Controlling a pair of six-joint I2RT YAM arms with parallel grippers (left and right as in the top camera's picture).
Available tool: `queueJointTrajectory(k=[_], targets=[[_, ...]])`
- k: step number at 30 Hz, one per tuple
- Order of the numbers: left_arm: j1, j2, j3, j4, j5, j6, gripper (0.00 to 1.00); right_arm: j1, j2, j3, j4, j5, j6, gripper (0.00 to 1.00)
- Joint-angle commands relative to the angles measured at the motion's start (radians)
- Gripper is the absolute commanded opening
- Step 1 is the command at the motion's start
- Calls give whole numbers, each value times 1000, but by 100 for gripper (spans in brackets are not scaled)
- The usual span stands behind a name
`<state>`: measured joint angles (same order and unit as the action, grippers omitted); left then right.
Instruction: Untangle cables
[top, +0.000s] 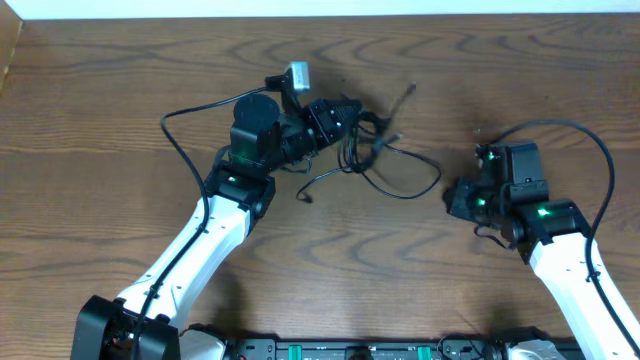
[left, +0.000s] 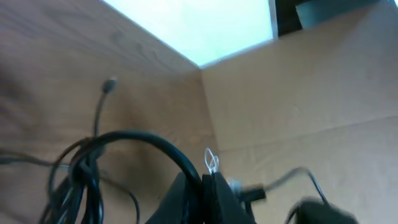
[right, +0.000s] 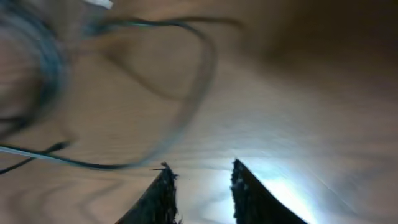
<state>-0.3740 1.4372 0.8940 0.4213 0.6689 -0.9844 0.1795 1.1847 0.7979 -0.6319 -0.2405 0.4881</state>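
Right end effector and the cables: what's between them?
Nothing but bare table, as the overhead view shows; the right end effector sits clear of the cables.

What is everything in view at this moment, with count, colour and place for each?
brown wooden table: one, brown, under everything.
tangle of thin flexible cables: one bundle, mostly black, mid-table, between the arms.
small silver-white fitting: one, silver-white, on the left arm.
tan cardboard wall: one, tan, past the table's edge.
left gripper: one, black, shut on the tangle's edge.
right gripper: one, black, open and empty, right of the tangle.
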Motion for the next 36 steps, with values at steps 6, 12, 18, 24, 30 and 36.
queueJointTrajectory(k=[6,12,18,24,30,36], targets=[[5,-1,4,67,255,80,8,-2,0,7,85,-110,-26,40],[5,-1,4,247,404,41,8,9,34,7,162,-272,5,43],[5,-1,4,327,404,-112,8,76,118,6,313,-275,23,61],[4,-1,4,555,404,-354,7,123,233,6,488,-241,89,56],[5,-1,4,722,405,-534,8,134,299,6,523,113,173,1],[39,-1,4,912,391,-545,8,92,299,6,391,374,173,1]])
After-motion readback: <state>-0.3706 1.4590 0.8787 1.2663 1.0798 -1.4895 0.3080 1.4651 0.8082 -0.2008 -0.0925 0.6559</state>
